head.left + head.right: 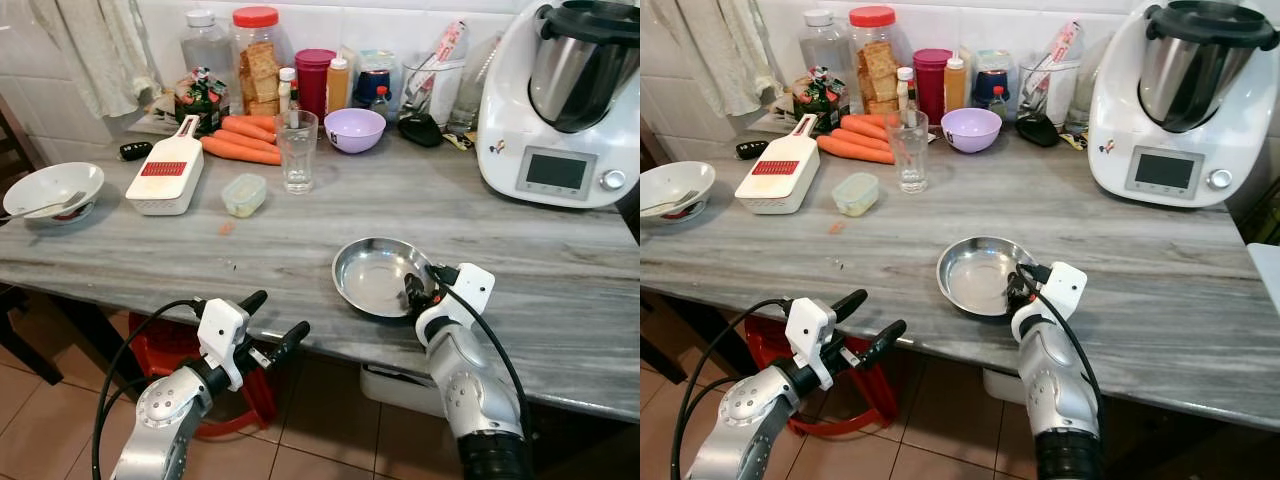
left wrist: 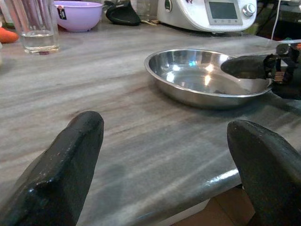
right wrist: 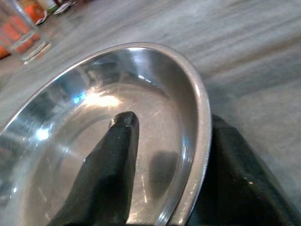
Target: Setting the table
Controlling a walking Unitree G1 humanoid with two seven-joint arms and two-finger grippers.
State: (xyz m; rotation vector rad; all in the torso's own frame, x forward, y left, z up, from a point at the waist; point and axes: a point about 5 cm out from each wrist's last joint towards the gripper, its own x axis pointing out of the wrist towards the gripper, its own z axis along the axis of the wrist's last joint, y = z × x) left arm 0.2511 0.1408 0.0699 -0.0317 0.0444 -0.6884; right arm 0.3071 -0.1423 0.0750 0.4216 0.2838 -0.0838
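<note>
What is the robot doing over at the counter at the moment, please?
The right tool is open astride the rim of the steel plate, one finger inside the dish and one outside, on the grey counter near its front edge. The left tool is open and holds nothing, just off the counter's edge. The drinking glass and purple bowl stand further back.

Both arms are silver metal with rounded, jointed shells. The left arm [image 1: 165, 415] has a round disc at its joint and a white blocky housing at the wrist; a black cable loops from that housing back along the arm. Its pincer [image 1: 268, 325] has two long black fingers [image 2: 66, 160] with blunt, rounded, slightly scuffed tips. The right arm [image 1: 470, 385] ends below in a black ribbed collar and also carries a white wrist block with a black cable arcing over it. The right pincer [image 1: 415, 291] is black too.
</note>
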